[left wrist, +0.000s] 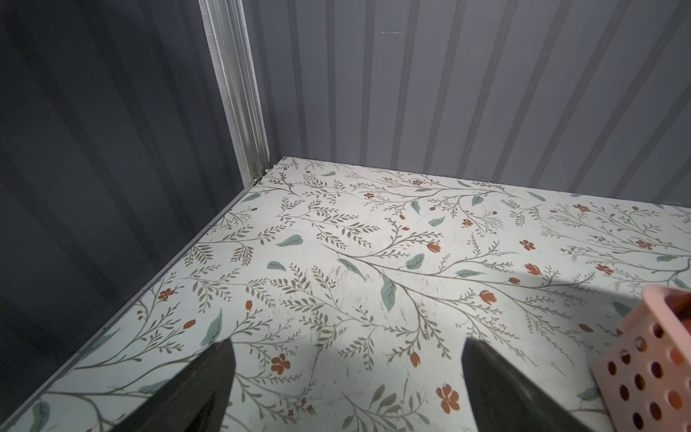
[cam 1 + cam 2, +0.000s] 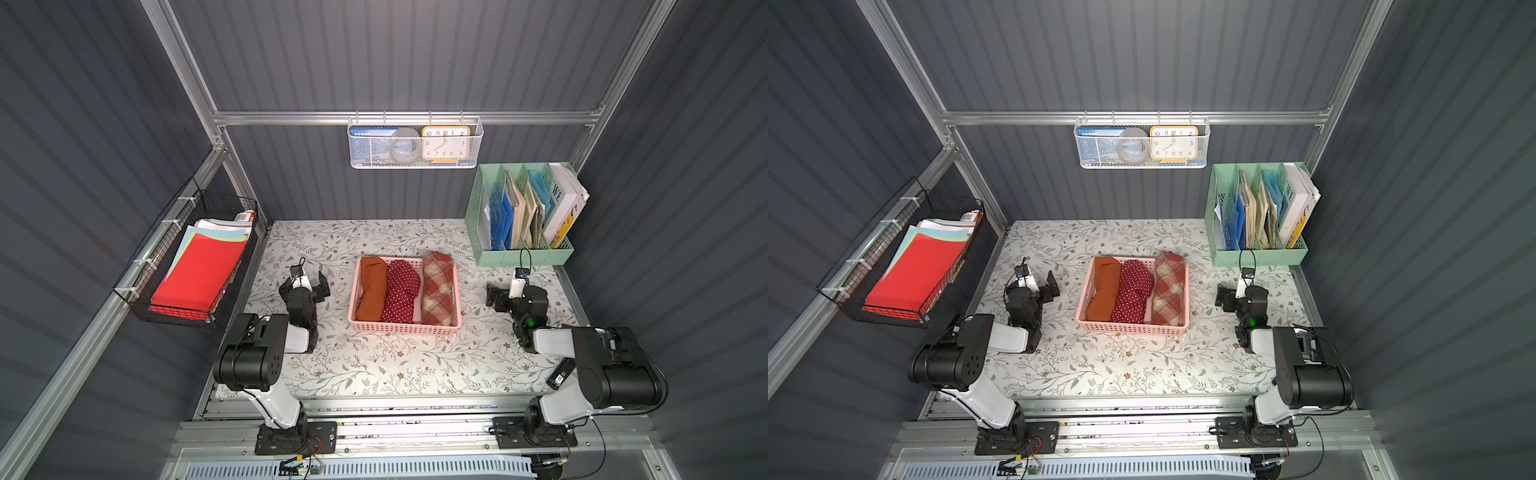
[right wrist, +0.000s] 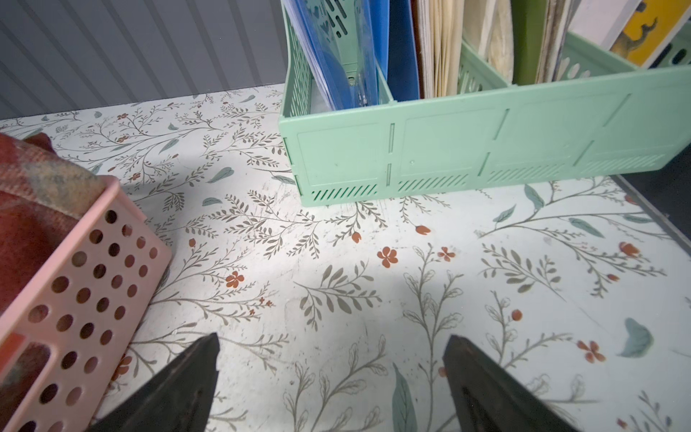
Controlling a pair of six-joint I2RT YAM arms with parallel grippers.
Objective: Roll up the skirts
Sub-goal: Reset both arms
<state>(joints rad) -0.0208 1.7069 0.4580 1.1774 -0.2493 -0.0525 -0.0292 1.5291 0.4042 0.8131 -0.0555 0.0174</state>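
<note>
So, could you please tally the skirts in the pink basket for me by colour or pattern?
Plain rust-orange skirt: 1
Dark red polka-dot skirt: 1
Red-and-cream plaid skirt: 1
Total: 3, lying side by side in the pink basket.

Seen from above, the left arm rises from its base at seven o'clock, with the elbow folded and the forearm reaching toward twelve. The left gripper hangs low at nine o'clock, jaws spread wide with nothing between them. The right arm mirrors this from five o'clock. The right gripper sits at three o'clock, also wide apart and empty, pointing toward twelve.
</note>
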